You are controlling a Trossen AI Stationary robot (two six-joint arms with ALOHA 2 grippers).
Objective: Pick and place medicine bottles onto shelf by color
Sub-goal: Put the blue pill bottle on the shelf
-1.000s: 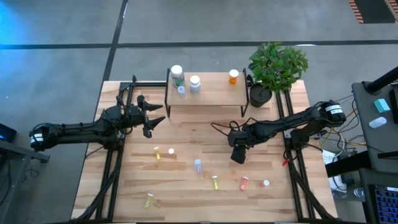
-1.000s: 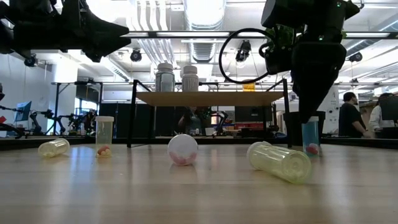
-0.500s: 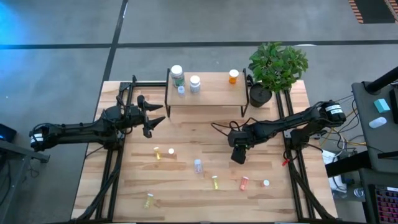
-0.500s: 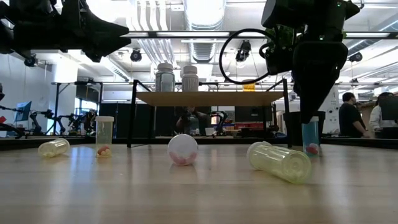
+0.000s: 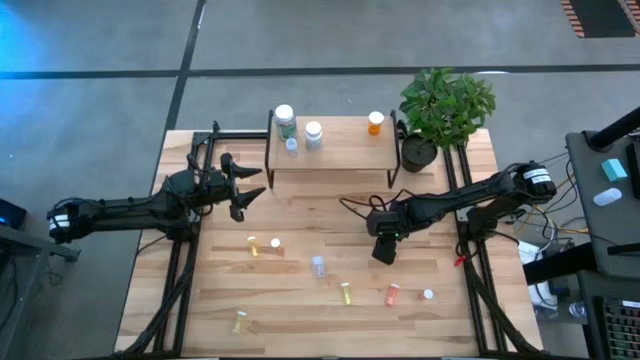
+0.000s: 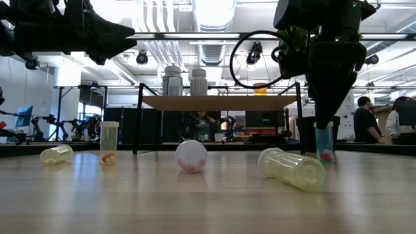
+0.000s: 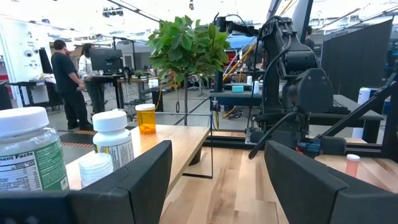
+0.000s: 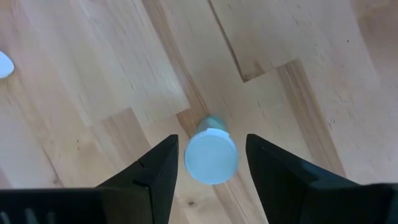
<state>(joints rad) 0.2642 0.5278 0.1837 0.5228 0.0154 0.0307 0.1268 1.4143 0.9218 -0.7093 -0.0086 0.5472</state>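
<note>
One small bottle stands on the worktop, well in front of the shelf. Spread right pincer straddles its cap. Probably light, slippery; pinch below cap.

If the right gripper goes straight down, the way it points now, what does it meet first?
The right gripper would likely first meet the white cap of the upright blue-tinted bottle, which stands between its open fingers, then the table below.
</note>
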